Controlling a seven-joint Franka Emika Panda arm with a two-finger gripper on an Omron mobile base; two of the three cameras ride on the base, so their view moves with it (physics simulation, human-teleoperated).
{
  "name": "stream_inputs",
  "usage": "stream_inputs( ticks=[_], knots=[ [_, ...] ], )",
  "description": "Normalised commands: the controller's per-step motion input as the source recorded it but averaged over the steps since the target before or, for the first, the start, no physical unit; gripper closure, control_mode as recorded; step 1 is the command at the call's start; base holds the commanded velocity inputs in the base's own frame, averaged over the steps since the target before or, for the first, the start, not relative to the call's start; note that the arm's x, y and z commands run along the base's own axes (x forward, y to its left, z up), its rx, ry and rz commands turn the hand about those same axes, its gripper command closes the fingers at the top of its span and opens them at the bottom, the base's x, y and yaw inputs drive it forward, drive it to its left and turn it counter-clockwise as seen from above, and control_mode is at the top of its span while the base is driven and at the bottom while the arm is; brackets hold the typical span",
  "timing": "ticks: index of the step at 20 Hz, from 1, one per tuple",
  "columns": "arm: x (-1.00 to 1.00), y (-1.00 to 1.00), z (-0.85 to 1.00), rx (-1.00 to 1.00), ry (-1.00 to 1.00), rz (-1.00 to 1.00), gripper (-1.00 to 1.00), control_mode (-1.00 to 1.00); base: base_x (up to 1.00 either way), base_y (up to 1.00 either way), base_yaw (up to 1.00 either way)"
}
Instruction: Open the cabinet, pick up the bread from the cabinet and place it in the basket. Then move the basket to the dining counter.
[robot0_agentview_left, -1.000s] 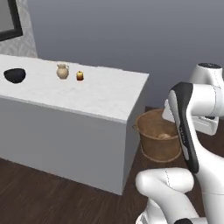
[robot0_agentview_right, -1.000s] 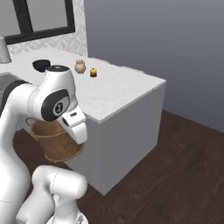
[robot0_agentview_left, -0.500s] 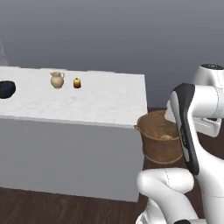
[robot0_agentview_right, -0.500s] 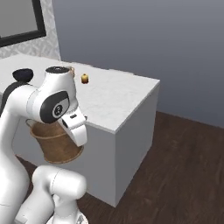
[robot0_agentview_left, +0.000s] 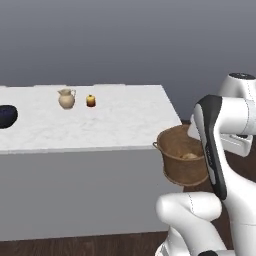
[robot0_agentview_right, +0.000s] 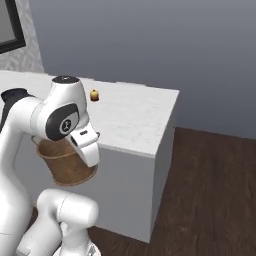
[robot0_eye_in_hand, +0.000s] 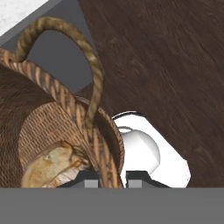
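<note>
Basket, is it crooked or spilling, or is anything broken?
Nothing stands out. The basket hangs upright beside the dining counter, held off the floor, its rim pinched between the fingers. The bread lies inside it, nothing spilled.

Rendered home kitchen with dining area. Long white marble-patterned dining counter (robot0_agentview_left: 100, 125) on plain grey sides, carrying a small cream jug (robot0_agentview_left: 66, 98), a yellow jar (robot0_agentview_left: 90, 100) and a dark bowl (robot0_agentview_left: 6, 116). Dark wood-plank floor (robot0_agentview_right: 210, 190), grey wall (robot0_agentview_left: 125, 45), patterned backsplash (robot0_agentview_right: 22, 57) at the far left.
</note>
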Motion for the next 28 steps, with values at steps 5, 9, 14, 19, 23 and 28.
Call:
stream_inputs(
  ticks=[5, 9, 14, 19, 23, 28],
  knots=[
    [0.00, 0.00, 0.00, 0.00, 0.00, 0.00, 1.00, 1.00, 0.27, 0.74, -0.23],
    [0.00, 0.00, 0.00, 0.00, 0.00, 0.00, 1.00, 1.00, 0.41, 0.46, -0.11],
    [0.00, 0.00, 0.00, 0.00, 0.00, 0.00, 1.00, 1.00, 0.52, 0.24, -0.07],
    [0.00, 0.00, 0.00, 0.00, 0.00, 0.00, 1.00, 1.00, 0.56, 0.19, -0.06],
    [0.00, 0.00, 0.00, 0.00, 0.00, 0.00, 1.00, 1.00, 0.60, 0.24, -0.07],
    [0.00, 0.00, 0.00, 0.00, 0.00, 0.00, 1.00, 1.00, 0.59, 0.28, -0.08]
  ],
)
